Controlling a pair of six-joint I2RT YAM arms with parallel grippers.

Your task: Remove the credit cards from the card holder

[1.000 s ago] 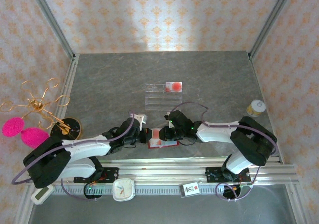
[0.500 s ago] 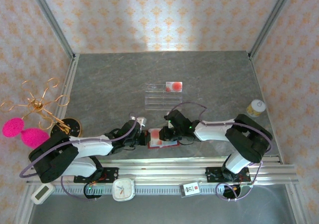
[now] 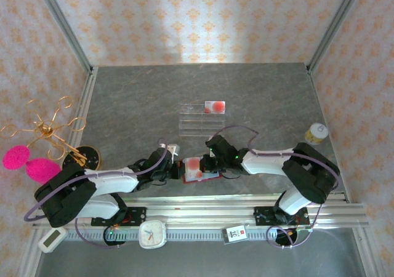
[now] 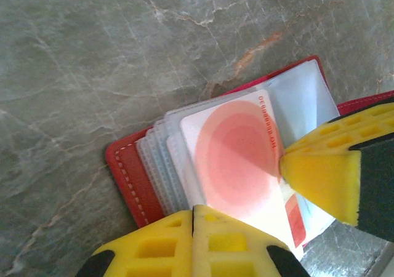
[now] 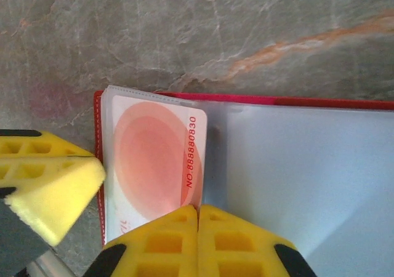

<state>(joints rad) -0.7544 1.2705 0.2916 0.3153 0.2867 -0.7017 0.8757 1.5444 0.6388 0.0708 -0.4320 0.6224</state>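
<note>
On the table (image 3: 135, 104), near its front edge, the card holder (image 4: 126, 172) is laid open between the left gripper (image 4: 194, 240) and right gripper (image 5: 197, 240), both with jaws pressed together. A pale credit card (image 4: 237, 160) is seen among its sleeves.

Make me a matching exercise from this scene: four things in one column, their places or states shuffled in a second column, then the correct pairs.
Things
1. card holder
2. clear rack
3. small jar
4. square clock

Places or states
A. at the right edge of the table
B. at the very near edge, left of centre
C. red, lying open with its sleeves fanned out
D. mid-table, farther back than the other three

Pairs: 1-C, 2-D, 3-A, 4-B
</note>
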